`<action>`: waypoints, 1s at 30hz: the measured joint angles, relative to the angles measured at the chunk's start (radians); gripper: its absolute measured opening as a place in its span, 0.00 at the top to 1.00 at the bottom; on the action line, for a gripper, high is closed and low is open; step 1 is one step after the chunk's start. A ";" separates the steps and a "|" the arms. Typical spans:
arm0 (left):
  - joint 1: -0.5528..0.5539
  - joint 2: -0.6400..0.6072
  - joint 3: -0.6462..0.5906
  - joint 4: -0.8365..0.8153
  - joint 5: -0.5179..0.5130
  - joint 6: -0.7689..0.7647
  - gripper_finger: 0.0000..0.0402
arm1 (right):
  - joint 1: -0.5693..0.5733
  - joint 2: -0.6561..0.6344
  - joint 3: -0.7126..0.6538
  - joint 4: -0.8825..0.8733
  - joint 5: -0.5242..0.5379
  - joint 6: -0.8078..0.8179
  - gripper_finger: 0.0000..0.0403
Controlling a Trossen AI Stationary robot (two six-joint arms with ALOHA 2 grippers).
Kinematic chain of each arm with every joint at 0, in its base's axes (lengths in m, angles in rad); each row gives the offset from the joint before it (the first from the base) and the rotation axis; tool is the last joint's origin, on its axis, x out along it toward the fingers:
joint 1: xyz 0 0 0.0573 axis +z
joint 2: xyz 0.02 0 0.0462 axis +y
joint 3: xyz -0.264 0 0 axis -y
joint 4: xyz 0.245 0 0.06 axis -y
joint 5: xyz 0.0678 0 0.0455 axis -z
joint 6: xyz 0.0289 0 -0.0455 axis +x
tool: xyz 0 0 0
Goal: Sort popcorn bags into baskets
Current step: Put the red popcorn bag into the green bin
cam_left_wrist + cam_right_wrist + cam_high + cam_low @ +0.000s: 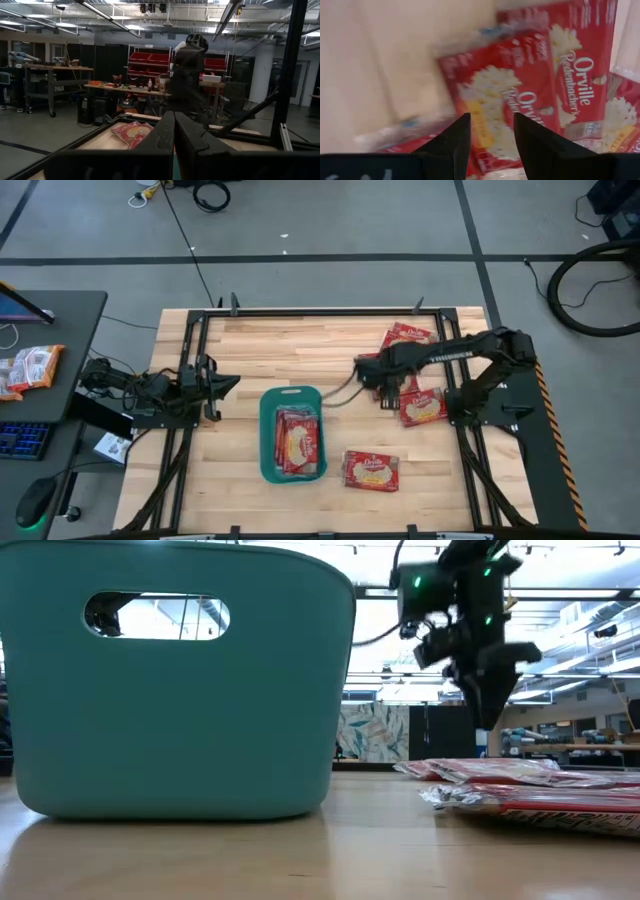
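A teal basket [268, 430] [170, 680] stands at the table's middle, with red popcorn bags [298, 442] lying flat inside it. More popcorn bags lie flat on the wood: one near the front [371, 470], and a cluster at the right [408, 337] [423, 407] [520, 785]. My right gripper [385, 380] [490, 705] [491, 132] hangs open above that cluster, pointing down, with overlapping bags [520, 100] below its fingers. At the table's left edge my left gripper [225, 385] [174, 135] is shut and holds nothing.
Black frame rails [330, 310] run along the table's edges. A side desk at the left carries an orange-and-white snack packet [30, 367] and a keyboard [22, 438]. Bare wood lies between the basket and the left arm.
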 joint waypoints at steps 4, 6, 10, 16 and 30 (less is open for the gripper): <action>0.000 0.000 0.000 0.000 0.000 0.000 0.98 | -0.132 0.035 -0.001 0.014 -0.038 -0.123 0.62; 0.000 0.000 0.000 -0.002 0.000 0.000 0.98 | -0.189 0.052 -0.001 0.017 -0.039 -0.196 0.62; 0.000 0.000 0.000 -0.012 0.000 0.000 0.98 | -0.270 0.082 -0.001 0.016 -0.041 -0.323 0.62; 0.000 0.000 0.000 -0.013 -0.002 0.001 0.98 | -0.339 0.111 -0.001 0.047 -0.075 -0.416 0.62; 0.000 0.000 0.000 -0.014 -0.017 0.003 0.98 | -0.348 0.248 0.002 0.054 -0.099 -0.490 0.79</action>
